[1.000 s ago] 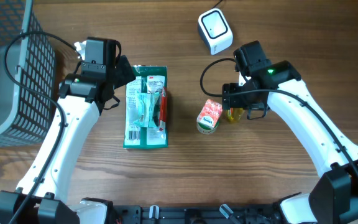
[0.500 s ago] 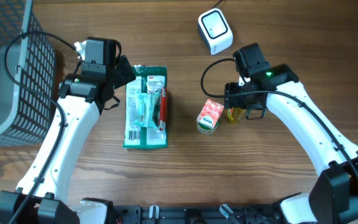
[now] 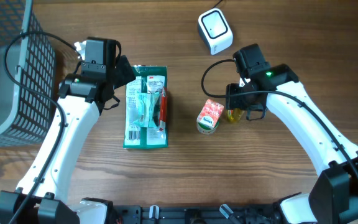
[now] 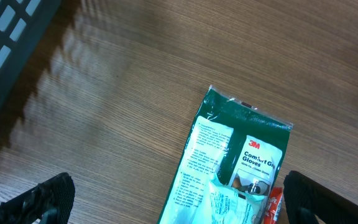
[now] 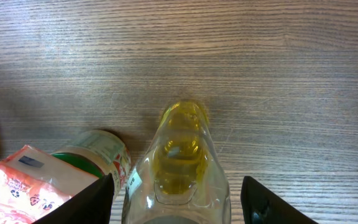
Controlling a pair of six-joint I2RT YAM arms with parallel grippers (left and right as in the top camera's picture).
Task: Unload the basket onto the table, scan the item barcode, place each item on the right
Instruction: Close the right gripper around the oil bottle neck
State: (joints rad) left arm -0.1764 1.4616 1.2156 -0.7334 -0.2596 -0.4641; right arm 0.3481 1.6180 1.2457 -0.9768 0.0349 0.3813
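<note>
The clear bottle of yellow liquid stands upright on the table, a little right of centre, with its top pointing up toward the wrist camera. The right pincer straddles it, one dark finger on each flank. The jaws are apart, and a gap shows between each finger and the plastic, so there's no clamp on it. Just beside the bottle, on its left in the overhead view, is a pink carton. The carton presses against a round green-and-white container, and the two are touching. Up near the far edge, well apart from the bottle, sits the white box-shaped scanner with its cable trailing off. Over on the left half, a green 3M Comfort Grip gloves pack lies flat with its long side running front to back. The left pincer hangs above the pack's far end. Its jaws are spread as wide as they go and they grip nothing. At the left edge of the table stands a dark mesh basket.
</note>
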